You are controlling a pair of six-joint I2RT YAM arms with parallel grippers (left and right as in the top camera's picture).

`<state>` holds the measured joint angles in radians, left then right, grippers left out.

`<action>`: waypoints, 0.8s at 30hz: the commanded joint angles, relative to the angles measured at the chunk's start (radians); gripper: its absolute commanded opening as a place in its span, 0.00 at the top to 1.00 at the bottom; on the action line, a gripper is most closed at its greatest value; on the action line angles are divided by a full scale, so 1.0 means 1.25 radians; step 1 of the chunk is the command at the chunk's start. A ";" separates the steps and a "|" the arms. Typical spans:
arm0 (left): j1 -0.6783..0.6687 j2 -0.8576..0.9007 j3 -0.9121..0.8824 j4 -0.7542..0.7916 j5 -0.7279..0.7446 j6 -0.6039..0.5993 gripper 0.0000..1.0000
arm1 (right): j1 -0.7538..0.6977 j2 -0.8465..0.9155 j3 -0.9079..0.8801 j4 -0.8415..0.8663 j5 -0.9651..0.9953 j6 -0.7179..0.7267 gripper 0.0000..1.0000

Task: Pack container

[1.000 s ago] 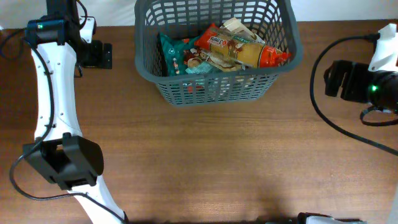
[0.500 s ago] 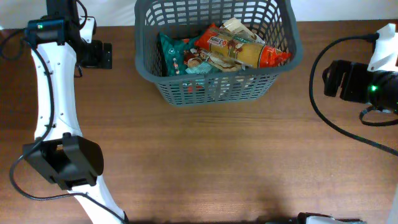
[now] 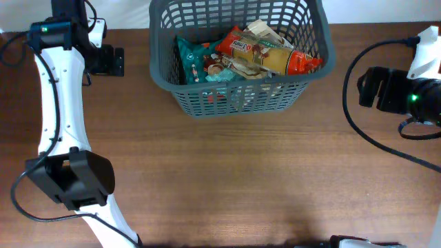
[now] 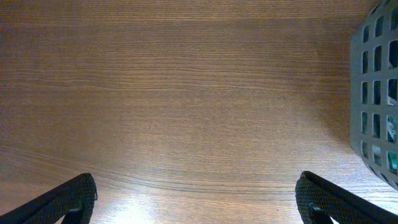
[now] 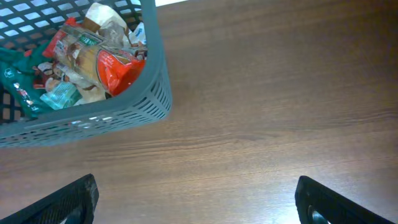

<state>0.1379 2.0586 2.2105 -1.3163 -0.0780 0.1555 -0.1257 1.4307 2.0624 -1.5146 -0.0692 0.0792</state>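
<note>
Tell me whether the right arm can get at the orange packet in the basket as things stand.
Probably yes: the orange packet lies on top in the open-topped basket, nothing covers it, and the right gripper is open and empty nearby.

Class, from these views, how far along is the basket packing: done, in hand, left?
Done: the large dark grey plastic lattice basket holds an orange-red packet and a teal packet among others. In hand: nothing; left gripper and right gripper hang open and empty over the brown wooden table. Left: no loose packet shows on it, so packing looks finished.
</note>
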 commanded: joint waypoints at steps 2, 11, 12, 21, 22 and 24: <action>0.001 0.005 0.001 0.002 0.015 -0.007 0.01 | -0.005 -0.012 0.003 0.000 0.023 0.005 0.01; 0.001 0.005 0.001 0.002 0.015 -0.007 0.01 | -0.005 -0.189 -0.195 0.188 0.032 -0.015 0.01; 0.001 0.005 0.001 0.002 0.015 -0.007 0.01 | -0.005 -0.222 -0.247 0.231 0.032 -0.015 0.01; 0.001 0.005 0.001 0.002 0.015 -0.007 0.01 | -0.005 -0.586 -0.810 0.559 0.032 -0.015 0.01; 0.001 0.005 0.001 0.002 0.015 -0.007 0.01 | -0.005 -0.626 -0.868 0.582 0.031 -0.014 0.01; 0.001 0.005 0.001 0.002 0.015 -0.007 0.01 | -0.004 -0.709 -0.984 0.634 0.018 -0.014 0.01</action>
<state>0.1379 2.0586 2.2105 -1.3163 -0.0666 0.1555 -0.1257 0.6403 0.9646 -0.7609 -0.0422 0.0669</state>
